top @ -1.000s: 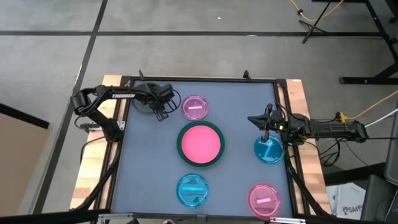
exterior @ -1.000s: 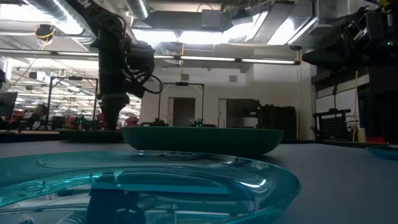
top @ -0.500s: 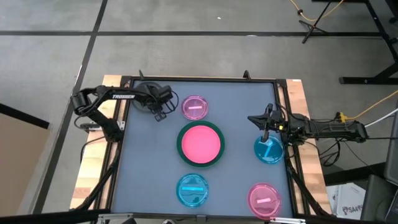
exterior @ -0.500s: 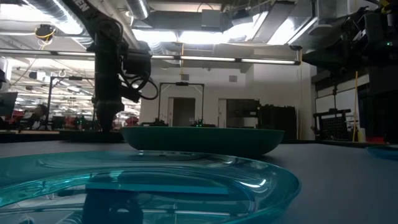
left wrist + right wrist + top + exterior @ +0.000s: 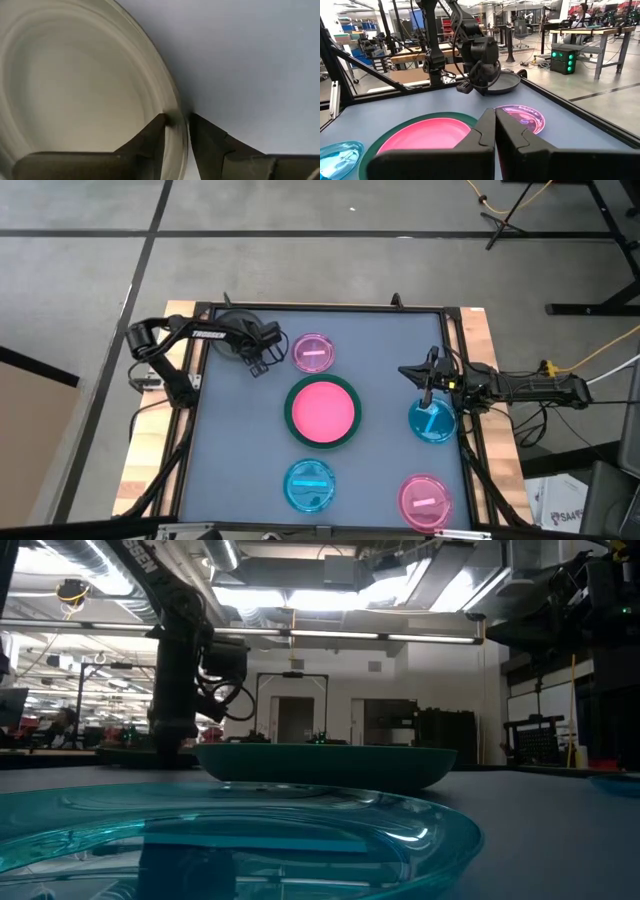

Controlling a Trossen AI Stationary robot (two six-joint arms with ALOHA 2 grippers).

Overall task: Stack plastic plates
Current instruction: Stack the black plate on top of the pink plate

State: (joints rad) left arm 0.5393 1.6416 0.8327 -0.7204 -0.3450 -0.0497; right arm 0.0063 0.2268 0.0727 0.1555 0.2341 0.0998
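Observation:
A dark grey plate [image 5: 232,338] lies at the table's far left corner. My left gripper [image 5: 258,360] stands over its right edge, part open around its rim [image 5: 177,120]. An opaque pink plate [image 5: 322,410] rests inside the large dark green plate [image 5: 290,412] at the table's middle. One translucent magenta plate [image 5: 313,353] lies far of them, another [image 5: 425,500] at the near right. One translucent blue plate [image 5: 309,485] lies near, another [image 5: 433,423] at the right edge. My right gripper [image 5: 405,370] hangs shut above the table, far of that blue plate. My left gripper has the dark grey plate's rim [image 5: 172,107] on its right side, with one finger [image 5: 155,132] inside the plate and the other outside. The fingers come from above, pointing down [image 5: 170,735]. The plate [image 5: 130,753] lies low on the table.
A raised frame [image 5: 320,307] runs round the table, with wooden boards [image 5: 150,470] outside it. Bare table surface lies left of the green plate and between the near plates. The near blue plate [image 5: 230,830] fills the foreground of the low view.
My left gripper has come down onto the dark grey plate's right rim, drifting slightly toward the table's left edge. The plates and my right arm have kept still.

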